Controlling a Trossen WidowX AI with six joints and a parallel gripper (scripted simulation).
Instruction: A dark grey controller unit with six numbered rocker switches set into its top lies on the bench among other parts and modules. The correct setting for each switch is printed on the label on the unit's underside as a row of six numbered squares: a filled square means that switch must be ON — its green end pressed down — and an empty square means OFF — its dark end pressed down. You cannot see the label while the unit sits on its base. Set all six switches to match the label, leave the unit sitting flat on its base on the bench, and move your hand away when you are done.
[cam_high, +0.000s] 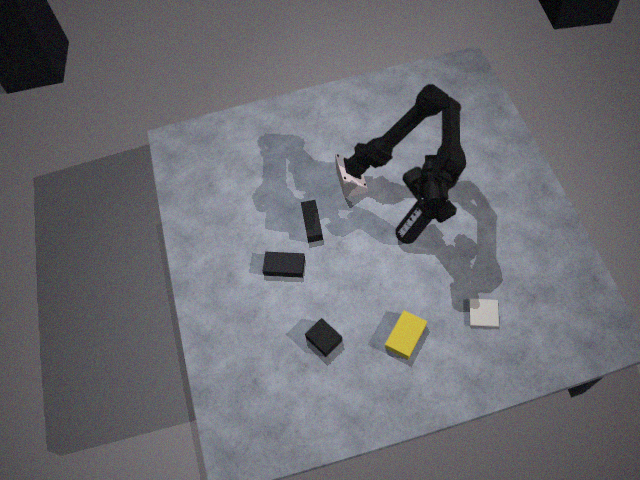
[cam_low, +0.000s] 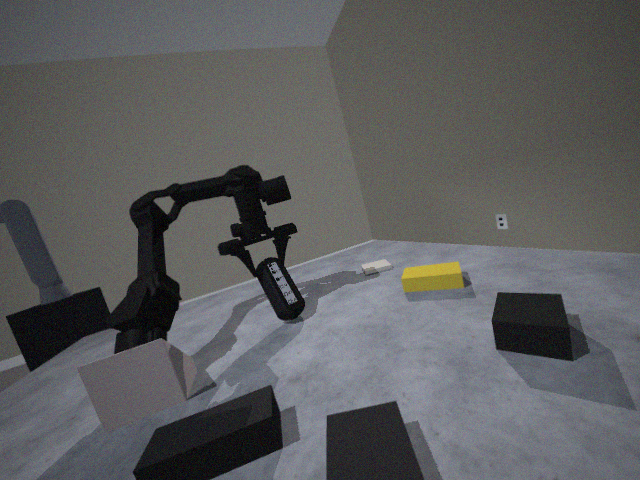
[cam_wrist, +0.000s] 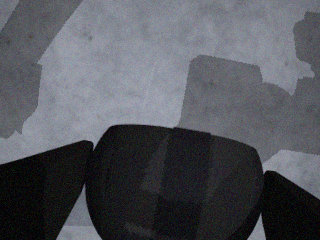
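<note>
Around your bench (cam_high: 516, 155) you've got a yellow block (cam_high: 406, 333) at 6 o'clock, a white tile (cam_high: 484, 312) at 4, a black cube (cam_high: 323, 336) at 7, two dark slabs (cam_high: 283, 264) near 9, and a pinkish wedge (cam_high: 351, 180) up top.
</note>
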